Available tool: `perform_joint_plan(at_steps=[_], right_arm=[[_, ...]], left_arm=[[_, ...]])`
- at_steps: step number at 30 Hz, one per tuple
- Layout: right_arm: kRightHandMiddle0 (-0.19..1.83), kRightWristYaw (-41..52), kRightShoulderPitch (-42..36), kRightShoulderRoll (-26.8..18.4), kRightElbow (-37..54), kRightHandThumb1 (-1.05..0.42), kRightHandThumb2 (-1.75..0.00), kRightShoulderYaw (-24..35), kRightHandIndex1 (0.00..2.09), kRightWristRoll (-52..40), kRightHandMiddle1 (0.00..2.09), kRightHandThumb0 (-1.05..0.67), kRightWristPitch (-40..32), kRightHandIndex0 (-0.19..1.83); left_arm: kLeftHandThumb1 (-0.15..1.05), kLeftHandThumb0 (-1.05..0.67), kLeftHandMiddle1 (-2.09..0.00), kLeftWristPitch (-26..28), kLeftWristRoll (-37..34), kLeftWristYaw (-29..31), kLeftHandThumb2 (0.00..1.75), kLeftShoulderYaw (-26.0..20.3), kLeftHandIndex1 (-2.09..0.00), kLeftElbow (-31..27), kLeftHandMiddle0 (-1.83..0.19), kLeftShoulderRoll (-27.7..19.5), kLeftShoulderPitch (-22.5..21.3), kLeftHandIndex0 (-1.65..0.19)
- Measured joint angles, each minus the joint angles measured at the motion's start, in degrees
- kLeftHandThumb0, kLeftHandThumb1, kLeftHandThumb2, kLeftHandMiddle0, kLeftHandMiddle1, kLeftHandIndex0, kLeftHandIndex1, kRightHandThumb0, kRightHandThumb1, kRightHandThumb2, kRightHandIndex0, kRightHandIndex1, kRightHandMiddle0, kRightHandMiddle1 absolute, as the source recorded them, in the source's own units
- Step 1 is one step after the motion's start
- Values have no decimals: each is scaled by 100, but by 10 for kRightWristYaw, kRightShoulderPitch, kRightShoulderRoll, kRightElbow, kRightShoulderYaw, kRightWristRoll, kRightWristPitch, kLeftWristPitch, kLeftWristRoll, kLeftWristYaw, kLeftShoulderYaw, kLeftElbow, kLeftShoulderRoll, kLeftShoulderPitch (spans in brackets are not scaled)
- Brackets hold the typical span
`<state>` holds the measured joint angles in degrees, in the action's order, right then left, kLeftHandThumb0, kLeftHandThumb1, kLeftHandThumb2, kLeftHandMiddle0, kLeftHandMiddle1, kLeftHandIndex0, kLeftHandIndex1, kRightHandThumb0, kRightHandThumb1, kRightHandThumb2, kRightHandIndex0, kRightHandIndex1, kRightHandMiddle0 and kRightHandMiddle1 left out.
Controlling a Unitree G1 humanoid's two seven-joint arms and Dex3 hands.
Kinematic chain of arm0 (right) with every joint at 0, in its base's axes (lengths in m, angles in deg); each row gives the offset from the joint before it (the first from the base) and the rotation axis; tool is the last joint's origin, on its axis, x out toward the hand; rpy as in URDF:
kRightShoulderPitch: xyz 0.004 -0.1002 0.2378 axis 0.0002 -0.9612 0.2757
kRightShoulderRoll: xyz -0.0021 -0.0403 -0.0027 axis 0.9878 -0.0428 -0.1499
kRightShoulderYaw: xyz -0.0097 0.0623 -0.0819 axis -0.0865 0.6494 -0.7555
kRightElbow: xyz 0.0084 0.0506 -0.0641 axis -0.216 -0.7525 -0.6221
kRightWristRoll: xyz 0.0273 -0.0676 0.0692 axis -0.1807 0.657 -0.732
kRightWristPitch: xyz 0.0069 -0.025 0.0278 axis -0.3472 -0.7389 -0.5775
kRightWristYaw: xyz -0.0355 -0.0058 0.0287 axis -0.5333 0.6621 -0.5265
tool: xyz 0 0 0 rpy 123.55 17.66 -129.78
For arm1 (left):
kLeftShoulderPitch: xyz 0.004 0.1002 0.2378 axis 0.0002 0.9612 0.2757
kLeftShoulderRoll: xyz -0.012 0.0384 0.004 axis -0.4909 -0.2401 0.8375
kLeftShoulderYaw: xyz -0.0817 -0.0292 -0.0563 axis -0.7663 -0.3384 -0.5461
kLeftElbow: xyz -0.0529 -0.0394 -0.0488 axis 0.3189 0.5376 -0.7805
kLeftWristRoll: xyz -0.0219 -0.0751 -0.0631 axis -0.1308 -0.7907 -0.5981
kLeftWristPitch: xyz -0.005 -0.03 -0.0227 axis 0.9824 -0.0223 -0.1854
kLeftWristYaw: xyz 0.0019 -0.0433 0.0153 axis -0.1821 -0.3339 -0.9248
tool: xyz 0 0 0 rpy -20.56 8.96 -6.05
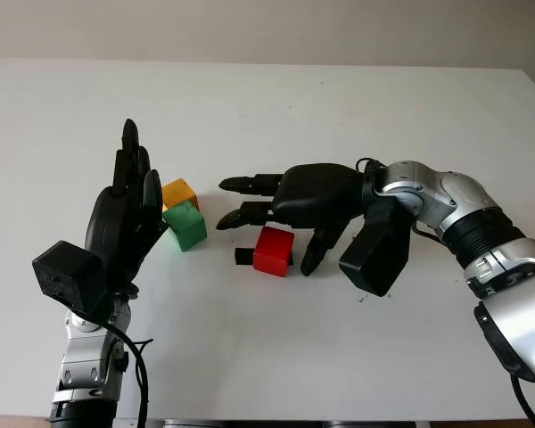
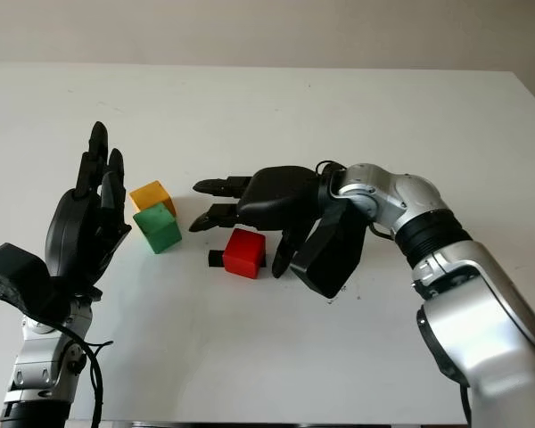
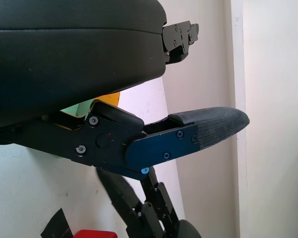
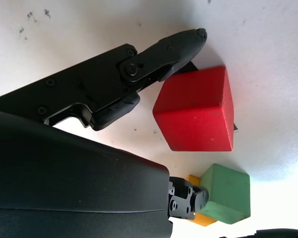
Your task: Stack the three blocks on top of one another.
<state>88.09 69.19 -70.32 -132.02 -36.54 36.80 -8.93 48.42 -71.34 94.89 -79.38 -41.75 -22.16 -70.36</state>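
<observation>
1. White bench [image 1: 276,357] fills my forward view, with a pale wall behind its far edge; the three blocks sit near the middle of it, left of centre.
2. My right robot hand [image 1: 276,218] reaches in from the right and hovers low over the red block. It holds nothing: two fingers stretch out past the block on its far side and the thumb [image 4: 181,42] hangs down beside its right face. From the wrist view I judge the thumb tip close to the block's edge, but I cannot tell whether it touches.
3. My left robot hand [image 1: 129,214] stands raised just left of the green and yellow blocks, fingers pointing up, open and holding nothing.
4. The red block [image 1: 274,251] lies on the bench apart from the other two, turned a little off square to the bench edge. It is a cube, so it has no long axis to speak of. A small black strip lies under it, showing on both sides.
5. The green block [image 1: 188,226] sits flat on the bench, with the yellow block [image 1: 179,193] just behind it.
6. By my judgement nothing is properly stacked yet; the red block is set down as the base, and the green and yellow blocks remain to be stacked.
</observation>
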Motion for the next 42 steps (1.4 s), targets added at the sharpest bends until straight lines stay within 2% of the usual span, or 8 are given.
perform_joint_plan(at_steps=[5, 9, 16, 22, 28, 31, 37, 42], right_arm=[[-19, 2, 6, -12, 6, -89, -5, 5, 0, -10, 0, -82, -2, -19], [-19, 39, 0, -34, 20, -102, -12, 49, 0, -99, 0, -93, -32, -19], [-19, 63, -147, -38, 129, -105, -54, 215, 0, -358, 1, -84, -222, -19], [-18, 16, -280, 28, 226, -105, -64, 295, 0, -465, 3, -79, -367, -19], [-19, -17, -342, 101, 307, -105, -64, 342, 0, -554, 0, -76, -495, -19], [-19, -41, -369, 131, 354, -105, -64, 361, 0, -586, 0, -74, -554, -19], [-19, -58, -412, 174, 415, -105, -73, 369, 0, -601, 0, -73, -584, -19], [-19, -67, -427, 192, 431, -105, -73, 370, 0, -604, 0, -72, -602, -19]], left_arm=[[105, -79, 0, -2, 1, 0, 70, 0, 0, 0, 19, 0, 0, 19], [105, -79, 0, -2, 4, -10, 70, 0, 0, -2, 19, 1, 3, 19], [105, -77, 0, -2, 6, -12, 71, -2, 0, -4, 19, -3, 4, 19], [105, -74, 0, -5, 6, -2, 68, -15, 0, -1, 19, -34, -7, 19], [105, -73, -3, 6, 31, 2, 61, -29, -2, -1, 18, -87, -25, 19], [105, -63, -5, 3, 44, 9, 59, -37, -4, -1, 16, -120, -29, 16], [105, -46, -10, -34, 69, 16, 33, -46, -12, 25, -7, -170, -59, -5], [104, -27, -20, -41, 58, 69, 10, -49, -31, 58, -56, -221, -106, -48]])
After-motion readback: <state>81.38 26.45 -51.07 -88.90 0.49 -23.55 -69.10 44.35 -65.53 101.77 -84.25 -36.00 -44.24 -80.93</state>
